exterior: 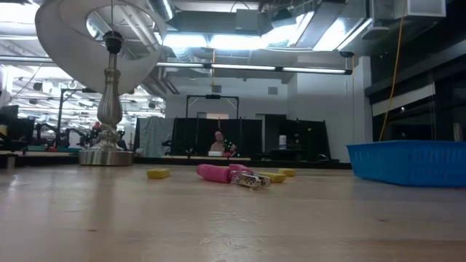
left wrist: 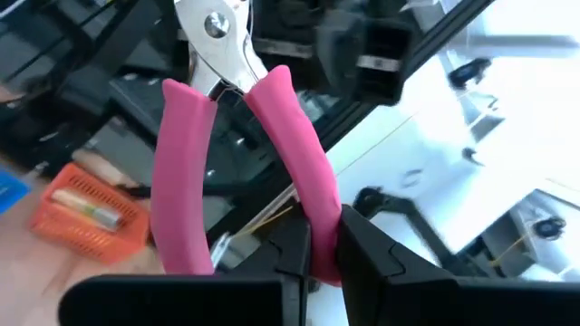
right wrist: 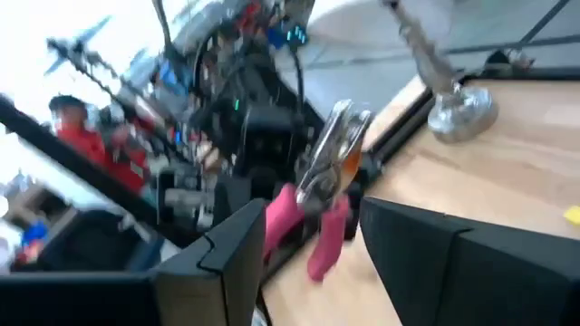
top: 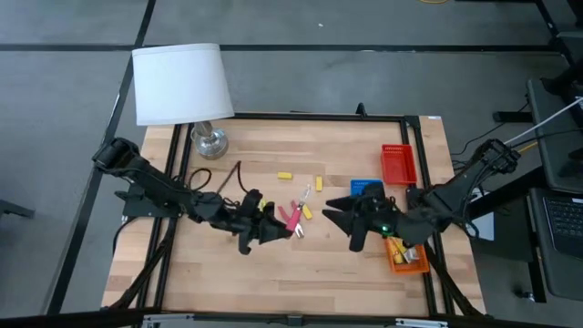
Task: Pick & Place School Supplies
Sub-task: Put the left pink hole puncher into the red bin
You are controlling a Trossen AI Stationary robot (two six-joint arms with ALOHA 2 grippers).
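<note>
1. Two dark arms over the wooden table (top: 273, 264), grippers facing each other near the middle
2. Left gripper (top: 273, 228) raised off the table, fingers (left wrist: 294, 258) clenched on one pink handle of a pair of pliers (left wrist: 231, 136); silver jaws pointing away from the wrist, second handle free
3. Same pliers seen from the right wrist, held up by the left arm, silver tip uppermost
4. Right gripper (top: 339, 214) hovering left of the orange tray (top: 407, 260), fingers (right wrist: 426, 249) about half open, nothing between them
5. Second pink-handled tool (top: 298, 206) lying flat on the table between the two grippers; in the low view (exterior: 231, 175) on its side, metal tip toward the blue tray (exterior: 408, 161)
6. Small yellow oblong pieces loose on the wood: one (top: 284, 175) toward the lamp side, one (top: 318, 183) nearer the blue tray, one (top: 307, 212) just beside the lying tool
7. Red tray (top: 397, 164) at the far right of the table, blue tray just left of it; orange tray holding a pale oblong item (left wrist: 86, 206)
8. White-shaded lamp (top: 182, 87) at the far left corner
9. Person in red (right wrist: 77, 136) in the room beyond the table
</note>
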